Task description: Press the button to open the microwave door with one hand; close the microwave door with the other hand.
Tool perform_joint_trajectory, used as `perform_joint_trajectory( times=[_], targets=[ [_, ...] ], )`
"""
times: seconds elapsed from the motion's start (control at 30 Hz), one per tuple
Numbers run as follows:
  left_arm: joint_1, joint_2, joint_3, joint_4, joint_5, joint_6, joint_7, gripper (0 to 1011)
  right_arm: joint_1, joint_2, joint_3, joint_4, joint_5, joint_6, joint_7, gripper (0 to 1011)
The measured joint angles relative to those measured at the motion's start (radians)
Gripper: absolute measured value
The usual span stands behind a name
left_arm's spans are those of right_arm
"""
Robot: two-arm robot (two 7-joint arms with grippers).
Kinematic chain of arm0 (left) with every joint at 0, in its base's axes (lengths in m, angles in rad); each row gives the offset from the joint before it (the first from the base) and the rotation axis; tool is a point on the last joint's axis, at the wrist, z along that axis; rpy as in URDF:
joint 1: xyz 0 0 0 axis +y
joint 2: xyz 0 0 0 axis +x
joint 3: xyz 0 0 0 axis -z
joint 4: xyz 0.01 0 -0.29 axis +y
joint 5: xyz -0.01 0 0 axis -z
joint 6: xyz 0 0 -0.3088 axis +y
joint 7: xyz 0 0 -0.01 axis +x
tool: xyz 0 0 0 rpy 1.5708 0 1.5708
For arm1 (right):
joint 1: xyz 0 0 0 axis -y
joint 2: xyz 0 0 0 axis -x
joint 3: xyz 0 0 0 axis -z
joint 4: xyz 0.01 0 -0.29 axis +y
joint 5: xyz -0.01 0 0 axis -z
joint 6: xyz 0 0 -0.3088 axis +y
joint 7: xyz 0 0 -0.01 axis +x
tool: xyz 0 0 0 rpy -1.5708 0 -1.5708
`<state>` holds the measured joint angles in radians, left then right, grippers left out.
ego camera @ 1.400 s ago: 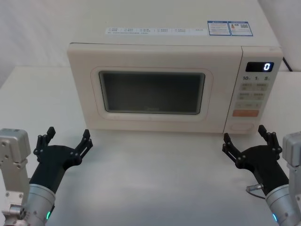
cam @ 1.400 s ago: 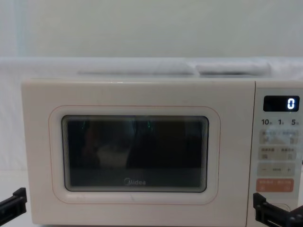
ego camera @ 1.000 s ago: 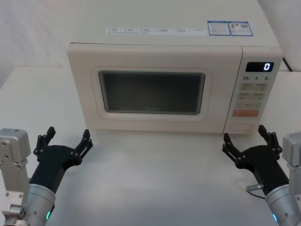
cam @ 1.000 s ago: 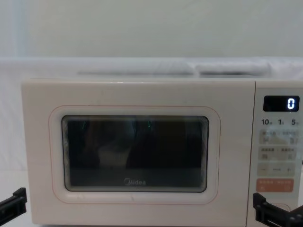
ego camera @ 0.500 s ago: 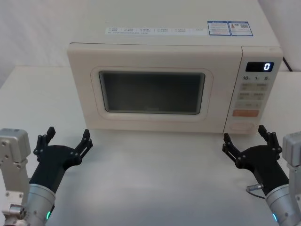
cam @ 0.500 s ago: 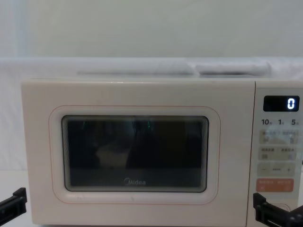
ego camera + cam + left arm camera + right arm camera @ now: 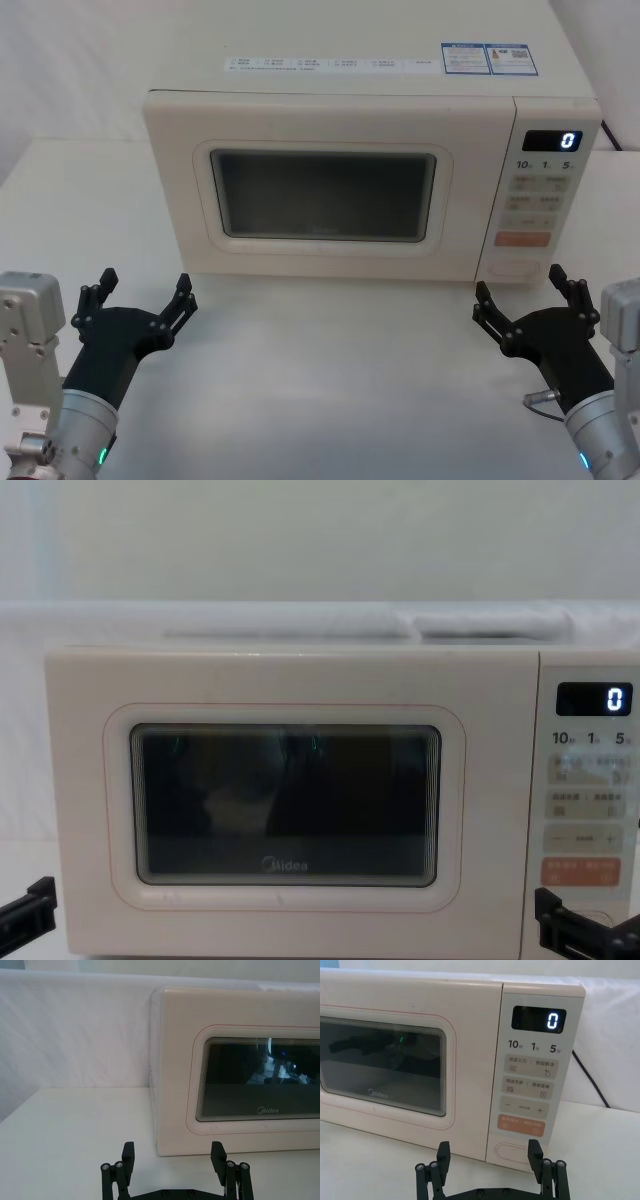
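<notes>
Nothing pressed yet: the microwave door (image 7: 322, 190) sits flush, and the right gripper (image 7: 526, 297), jaws released, waits just near the button (image 7: 512, 1151) low on the control panel (image 7: 532, 1080), while the left gripper (image 7: 140, 296), likewise spread, is parked near-left, presumably to close it afterwards

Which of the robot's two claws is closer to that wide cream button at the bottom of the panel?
The right gripper: it hovers open just in front of the button. The left gripper sits open far across, before the door's left end.

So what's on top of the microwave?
Flat printed labels lie along the front edge of the microwave top: a white strip and a blue-and-white sticker. Nothing else stands there.
</notes>
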<state>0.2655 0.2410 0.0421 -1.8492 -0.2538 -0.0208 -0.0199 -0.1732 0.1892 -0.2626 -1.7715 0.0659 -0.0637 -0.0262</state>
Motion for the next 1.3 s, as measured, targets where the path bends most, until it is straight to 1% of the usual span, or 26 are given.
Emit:
perform_joint_trajectory(
  times=[0.2,0.23,0.3,0.4,0.43,0.47,0.53,0.57,0.67,0.7,0.73,0.8,0.83,0.87,0.9,0.97,1.07,1.13,1.17,1.23,1.3],
  targets=[
    [0.0,0.0,0.0,0.0,0.0,0.0,0.0,1001,0.0,0.0,0.0,0.0,0.0,0.0,0.0,999],
    [0.0,0.0,0.0,0.0,0.0,0.0,0.0,1001,0.0,0.0,0.0,0.0,0.0,0.0,0.0,964],
    [0.0,0.0,0.0,0.0,0.0,0.0,0.0,1001,0.0,0.0,0.0,0.0,0.0,0.0,0.0,953],
    [0.0,0.0,0.0,0.0,0.0,0.0,0.0,1001,0.0,0.0,0.0,0.0,0.0,0.0,0.0,872],
    [0.0,0.0,0.0,0.0,0.0,0.0,0.0,1001,0.0,0.0,0.0,0.0,0.0,0.0,0.0,863],
    [0.0,0.0,0.0,0.0,0.0,0.0,0.0,1001,0.0,0.0,0.0,0.0,0.0,0.0,0.0,806],
    [0.0,0.0,0.0,0.0,0.0,0.0,0.0,1001,0.0,0.0,0.0,0.0,0.0,0.0,0.0,771],
    [0.0,0.0,0.0,0.0,0.0,0.0,0.0,1001,0.0,0.0,0.0,0.0,0.0,0.0,0.0,718],
    [0.0,0.0,0.0,0.0,0.0,0.0,0.0,1001,0.0,0.0,0.0,0.0,0.0,0.0,0.0,655],
    [0.0,0.0,0.0,0.0,0.0,0.0,0.0,1001,0.0,0.0,0.0,0.0,0.0,0.0,0.0,600],
    [0.0,0.0,0.0,0.0,0.0,0.0,0.0,1001,0.0,0.0,0.0,0.0,0.0,0.0,0.0,578],
    [0.0,0.0,0.0,0.0,0.0,0.0,0.0,1001,0.0,0.0,0.0,0.0,0.0,0.0,0.0,494],
    [0.0,0.0,0.0,0.0,0.0,0.0,0.0,1001,0.0,0.0,0.0,0.0,0.0,0.0,0.0,488],
    [0.0,0.0,0.0,0.0,0.0,0.0,0.0,1001,0.0,0.0,0.0,0.0,0.0,0.0,0.0,455],
    [0.0,0.0,0.0,0.0,0.0,0.0,0.0,1001,0.0,0.0,0.0,0.0,0.0,0.0,0.0,395],
    [0.0,0.0,0.0,0.0,0.0,0.0,0.0,1001,0.0,0.0,0.0,0.0,0.0,0.0,0.0,353],
    [0.0,0.0,0.0,0.0,0.0,0.0,0.0,1001,0.0,0.0,0.0,0.0,0.0,0.0,0.0,233],
    [0.0,0.0,0.0,0.0,0.0,0.0,0.0,1001,0.0,0.0,0.0,0.0,0.0,0.0,0.0,199],
    [0.0,0.0,0.0,0.0,0.0,0.0,0.0,1001,0.0,0.0,0.0,0.0,0.0,0.0,0.0,156],
    [0.0,0.0,0.0,0.0,0.0,0.0,0.0,1001,0.0,0.0,0.0,0.0,0.0,0.0,0.0,121],
    [0.0,0.0,0.0,0.0,0.0,0.0,0.0,1001,0.0,0.0,0.0,0.0,0.0,0.0,0.0,27]
  ],
)
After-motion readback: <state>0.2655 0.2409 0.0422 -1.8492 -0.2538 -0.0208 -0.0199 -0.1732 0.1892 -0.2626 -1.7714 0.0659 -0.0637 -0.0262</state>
